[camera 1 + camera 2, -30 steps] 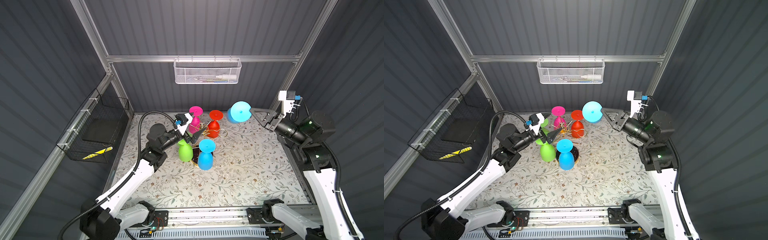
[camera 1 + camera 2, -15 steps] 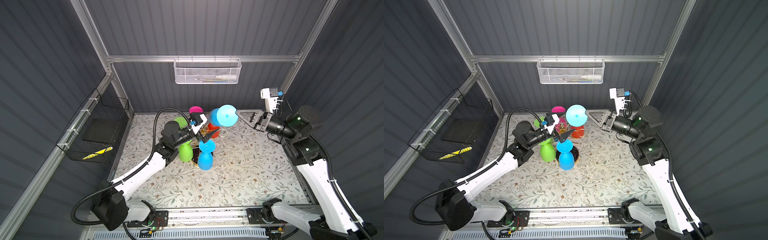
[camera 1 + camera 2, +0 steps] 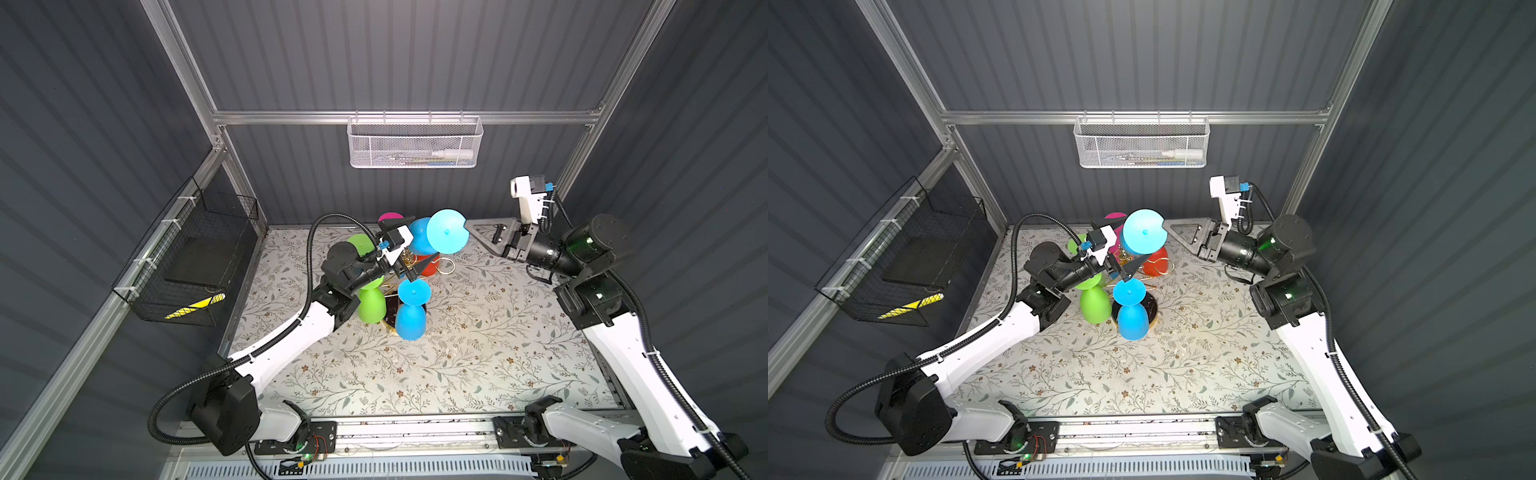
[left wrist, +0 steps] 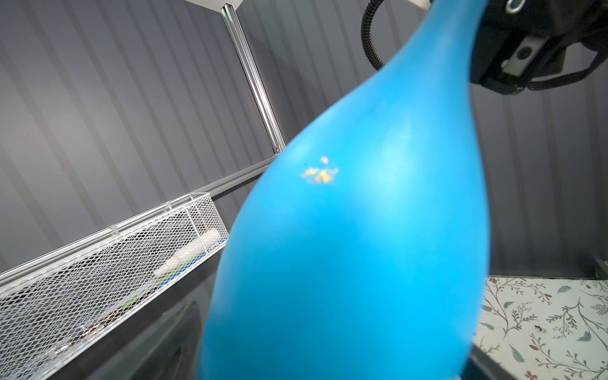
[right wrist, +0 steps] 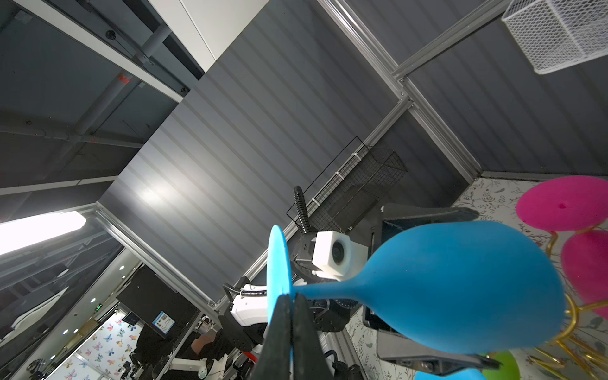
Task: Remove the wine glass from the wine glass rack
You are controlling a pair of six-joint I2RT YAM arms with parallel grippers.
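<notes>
Blue wine glass (image 5: 460,289): right wrist view shows right jaws clenching its foot, left jaws spread around bowl.

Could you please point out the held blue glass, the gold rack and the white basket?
Blue plastic wine glass (image 5: 460,289): right wrist view, bowl.
Gold wire wine glass rack (image 3: 1152,308): in a top view, black base.
White mesh basket (image 3: 411,145): in a top view, front wall.

**Robot test cell, apparently within a laboratory.**
An aluminium frame (image 3: 399,117) and grey ribbed wall panels (image 3: 374,54) enclose a floral-covered counter (image 3: 478,365). Two arms stand on a front rail (image 3: 415,430). Outside the cell is a lit screen (image 5: 163,320).
</notes>
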